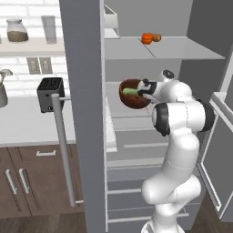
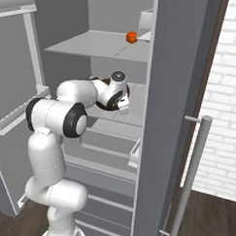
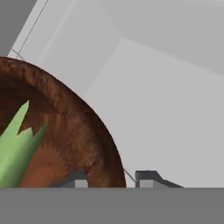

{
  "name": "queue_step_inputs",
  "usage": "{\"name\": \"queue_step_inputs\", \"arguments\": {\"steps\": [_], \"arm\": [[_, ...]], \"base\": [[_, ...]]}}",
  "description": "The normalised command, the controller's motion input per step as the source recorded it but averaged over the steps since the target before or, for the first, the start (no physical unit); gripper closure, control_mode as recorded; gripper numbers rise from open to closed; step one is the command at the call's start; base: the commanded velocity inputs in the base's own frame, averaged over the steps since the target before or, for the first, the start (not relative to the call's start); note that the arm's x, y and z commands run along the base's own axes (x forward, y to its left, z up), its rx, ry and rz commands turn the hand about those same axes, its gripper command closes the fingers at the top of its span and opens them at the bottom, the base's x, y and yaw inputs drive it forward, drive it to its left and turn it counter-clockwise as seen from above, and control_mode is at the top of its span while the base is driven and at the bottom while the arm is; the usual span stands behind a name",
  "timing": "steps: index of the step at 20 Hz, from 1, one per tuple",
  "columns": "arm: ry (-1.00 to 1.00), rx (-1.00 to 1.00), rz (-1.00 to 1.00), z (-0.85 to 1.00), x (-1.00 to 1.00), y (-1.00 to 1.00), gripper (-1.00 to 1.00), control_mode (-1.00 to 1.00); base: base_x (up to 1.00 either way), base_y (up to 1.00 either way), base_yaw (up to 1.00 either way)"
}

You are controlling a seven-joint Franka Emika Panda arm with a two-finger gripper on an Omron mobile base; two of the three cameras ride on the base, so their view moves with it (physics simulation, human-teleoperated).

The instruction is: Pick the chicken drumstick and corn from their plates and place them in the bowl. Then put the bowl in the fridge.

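My gripper (image 3: 109,178) straddles the rim of the bowl (image 1: 133,94), one finger (image 3: 75,181) inside the wall and the other outside at four o'clock of it. The jaws stand narrowly parted about the rim; whether they press the wood I cannot tell. The bowl sits tilted over a pale middle shelf (image 1: 127,123) inside the open fridge (image 2: 172,93), at nine o'clock of my wrist in the left base view. The corn (image 1: 131,91), its green husk showing, lies within the bowl. An orange item (image 1: 150,38) rests on the upper shelf at twelve o'clock.
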Motion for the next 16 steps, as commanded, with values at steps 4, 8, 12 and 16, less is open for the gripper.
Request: {"name": "queue_step_inputs", "arguments": {"steps": [4, 8, 12, 16], "arm": [[-0.09, 0.04, 0.00, 0.07, 0.00, 0.00, -1.00, -1.00], [-0.09, 0.04, 0.00, 0.12, -0.33, 0.00, -1.00, -1.00], [-0.16, 0.01, 0.00, 0.33, -0.92, 0.00, -1.00, -1.00], [-0.03, -0.02, 0.01, 0.54, -1.00, 0.04, -1.00, -1.00]], "base": [[0.00, 0.00, 0.00], [0.00, 0.00, 0.00], [0.00, 0.00, 0.00], [0.00, 0.00, 0.00]]}}
